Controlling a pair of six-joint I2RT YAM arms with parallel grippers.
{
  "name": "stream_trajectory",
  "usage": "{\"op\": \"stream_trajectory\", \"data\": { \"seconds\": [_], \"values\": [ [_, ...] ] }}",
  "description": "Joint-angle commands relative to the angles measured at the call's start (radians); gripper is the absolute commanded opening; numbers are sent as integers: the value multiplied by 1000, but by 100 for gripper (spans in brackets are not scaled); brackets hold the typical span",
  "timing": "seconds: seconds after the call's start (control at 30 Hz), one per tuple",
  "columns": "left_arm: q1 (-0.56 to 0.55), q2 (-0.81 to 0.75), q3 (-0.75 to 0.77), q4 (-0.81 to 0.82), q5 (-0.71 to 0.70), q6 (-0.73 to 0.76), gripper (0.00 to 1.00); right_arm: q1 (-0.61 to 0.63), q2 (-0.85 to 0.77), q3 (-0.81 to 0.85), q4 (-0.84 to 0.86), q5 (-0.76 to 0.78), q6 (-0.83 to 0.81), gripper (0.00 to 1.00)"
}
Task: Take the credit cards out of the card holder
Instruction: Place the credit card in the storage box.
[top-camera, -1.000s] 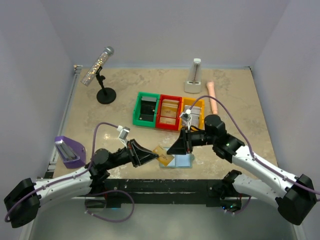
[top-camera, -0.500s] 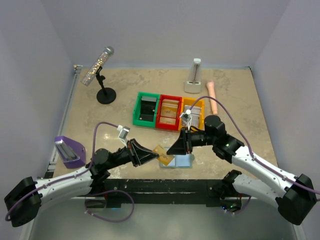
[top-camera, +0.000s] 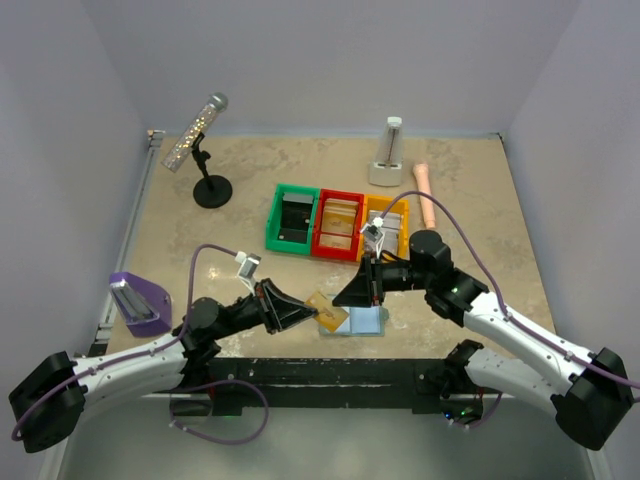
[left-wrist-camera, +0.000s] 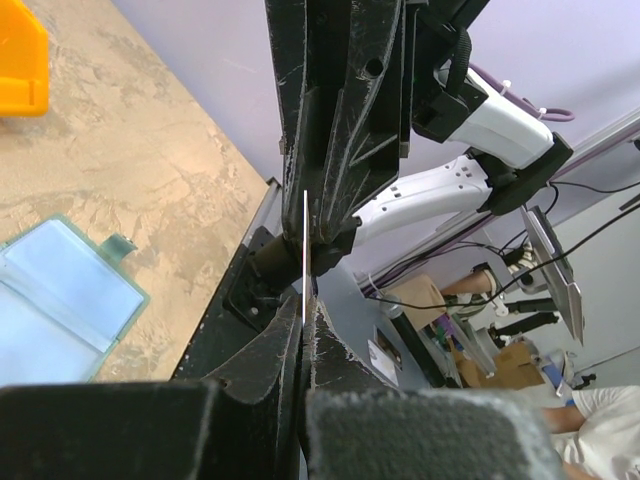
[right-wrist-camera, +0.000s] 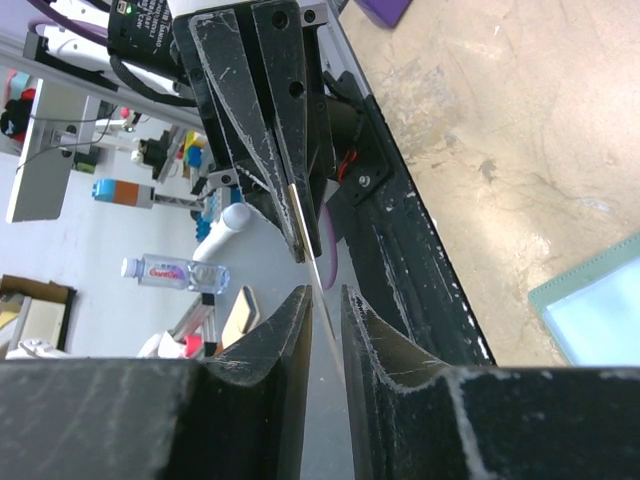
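The card holder (top-camera: 368, 321) lies open near the table's front edge, its pale blue panels up; it also shows in the left wrist view (left-wrist-camera: 70, 300) and the right wrist view (right-wrist-camera: 600, 310). My left gripper (top-camera: 312, 316) is shut on a tan credit card (top-camera: 327, 314) and holds it in the air just left of the holder. In the left wrist view the card (left-wrist-camera: 305, 240) is a thin edge-on line rising from the shut left gripper (left-wrist-camera: 303, 310). My right gripper (top-camera: 342, 298) faces it, open, its jaws (right-wrist-camera: 322, 292) either side of the card's free edge (right-wrist-camera: 312, 262) with a gap showing.
Green (top-camera: 292, 218), red (top-camera: 338, 224) and yellow (top-camera: 388, 220) bins stand in a row behind the grippers. A microphone on a stand (top-camera: 205, 160) is at the back left, a purple object (top-camera: 138, 303) at the left edge, a white device (top-camera: 388, 155) and a pink handle (top-camera: 424, 190) at the back.
The right gripper has edged slightly toward the card. The left gripper still holds the card in the same place.
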Motion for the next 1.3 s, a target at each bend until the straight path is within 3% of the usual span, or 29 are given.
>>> {"op": "stream_trajectory", "data": {
  "seconds": [0.0, 0.23, 0.5, 0.63, 0.73, 0.77, 0.87, 0.93, 1.07, 1.17, 1.27],
  "values": [
    [6, 2, -6, 73, 6, -3, 0, -2, -4, 8, 52, 4, 6, 21],
    [5, 6, -1, 75, 1, -3, 0, -4, 4, 5, 56, -14, 6, 22],
    [6, 9, 3, 73, 1, -1, 0, -2, 7, 8, 46, -26, 0, 12],
    [6, 9, 5, 67, 0, -1, 0, -2, 1, 8, 38, -23, -4, 0],
    [6, 8, 8, 49, -3, -1, 0, -4, -2, 11, 27, -20, -7, 0],
    [6, 6, 11, 37, -3, 2, 9, -4, -7, 13, 23, -14, -4, 0],
    [6, -20, 22, -21, -5, 9, 56, -5, -28, 23, 9, -9, -17, 0],
    [9, -75, 31, -135, -28, 20, 68, -7, -47, 54, -46, 13, -51, 0],
    [25, -271, 51, -435, -106, 66, 73, -36, -57, 202, -326, 107, -161, 0],
    [28, -441, 113, -716, -222, 141, 72, -64, -21, 327, -537, 295, -229, 0],
    [28, -584, 184, -963, -343, 192, 70, -82, 13, 394, -525, 420, -334, 0]
  ]
}}
